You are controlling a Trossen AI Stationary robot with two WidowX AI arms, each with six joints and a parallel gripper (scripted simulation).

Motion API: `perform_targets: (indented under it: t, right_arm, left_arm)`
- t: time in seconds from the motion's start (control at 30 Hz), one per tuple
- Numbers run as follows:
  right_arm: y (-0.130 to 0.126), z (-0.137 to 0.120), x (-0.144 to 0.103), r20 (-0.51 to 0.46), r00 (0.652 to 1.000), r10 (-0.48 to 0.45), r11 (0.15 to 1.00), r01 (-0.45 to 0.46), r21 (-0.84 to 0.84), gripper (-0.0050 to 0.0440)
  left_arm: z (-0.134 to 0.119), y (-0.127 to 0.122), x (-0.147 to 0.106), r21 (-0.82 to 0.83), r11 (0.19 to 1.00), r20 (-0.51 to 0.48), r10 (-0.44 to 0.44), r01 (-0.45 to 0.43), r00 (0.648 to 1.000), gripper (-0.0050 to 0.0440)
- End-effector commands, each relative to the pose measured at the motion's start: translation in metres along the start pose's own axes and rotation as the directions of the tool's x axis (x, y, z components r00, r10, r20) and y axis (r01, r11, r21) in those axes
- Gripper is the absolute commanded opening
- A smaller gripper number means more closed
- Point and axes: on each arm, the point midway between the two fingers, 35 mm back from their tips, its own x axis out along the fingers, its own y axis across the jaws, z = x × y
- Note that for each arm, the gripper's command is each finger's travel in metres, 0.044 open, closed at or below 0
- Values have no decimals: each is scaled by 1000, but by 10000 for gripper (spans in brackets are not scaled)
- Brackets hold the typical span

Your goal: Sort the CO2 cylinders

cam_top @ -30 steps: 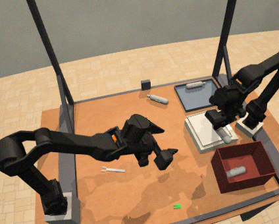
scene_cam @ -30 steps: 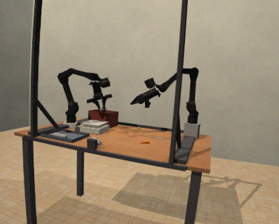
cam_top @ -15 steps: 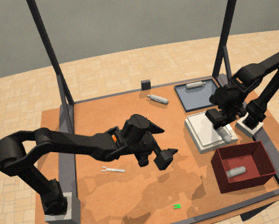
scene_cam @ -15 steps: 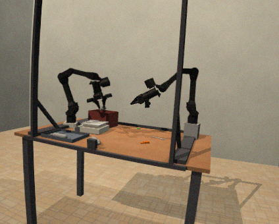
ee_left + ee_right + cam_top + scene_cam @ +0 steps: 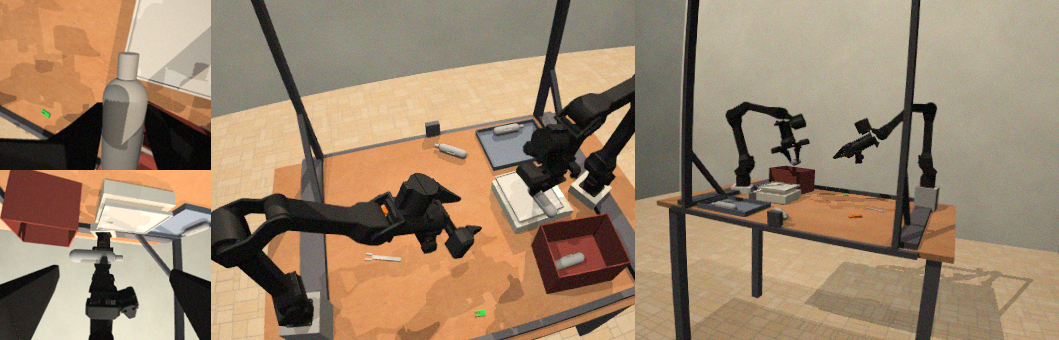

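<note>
My left gripper (image 5: pixel 538 195) (image 5: pixel 795 161) is shut on a grey cylinder (image 5: pixel 548 206) (image 5: pixel 123 129) (image 5: pixel 83 256), held in the air; in the left wrist view its neck points up the picture and red bin parts show beneath. My right gripper (image 5: pixel 469 213) (image 5: pixel 114 272) is open and empty, raised over the table. The scale (image 5: pixel 512 195) (image 5: pixel 777 198) (image 5: pixel 167 45) stands beside the red scrap bin (image 5: pixel 583 281) (image 5: pixel 805 181) (image 5: pixel 42 198), which holds one cylinder (image 5: pixel 571 260). Another cylinder (image 5: pixel 507 129) (image 5: pixel 196 229) lies on the blue tray (image 5: pixel 506 147). One more cylinder (image 5: pixel 452 151) lies on the table. Stamps and scale reading are unreadable.
A dark block (image 5: pixel 432 128) (image 5: pixel 775 217) stands at the table's edge near the loose cylinder. A pale forked piece (image 5: pixel 383 258), a green piece (image 5: pixel 480 313) (image 5: pixel 45 113) and an orange piece (image 5: pixel 855 216) lie on the table. Dark frame posts rise at the table's sides.
</note>
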Motion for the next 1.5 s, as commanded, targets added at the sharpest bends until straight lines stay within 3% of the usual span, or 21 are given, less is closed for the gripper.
perform_targets:
  t: [0.0, 0.23, 0.43, 1.13, 1.27, 1.47]
  right_arm:
    - [0, -9, -2, -23, 1000, 1, 1000, -1, 2, 440]
    - [0, -9, -2, -23, 1000, 1, 1000, -1, 2, 440]
    - [0, -9, -2, -23, 1000, 1, 1000, -1, 2, 440]
    - [0, -9, -2, -23, 1000, 1, 1000, -1, 2, 440]
    - [0, -9, -2, -23, 1000, 1, 1000, -1, 2, 440]
    - [0, -9, -2, -23, 1000, 1, 1000, -1, 2, 440]
  left_arm:
    - [2, 27, -1, -1, 999, -2, 47, -47, 999, -50]
    - [3, 74, 27, 13, 999, 9, 34, -34, 999, -50]
    - [-3, 93, 45, -4, 1000, -1, 17, -17, 1000, -50]
    - [-3, 99, 45, -21, 1000, 0, 18, -18, 1000, -50]
    - [0, 97, 41, -107, 994, 10, 32, -30, 999, -50]
    - [7, 96, 41, -402, 915, 32, 45, -29, 998, -50]
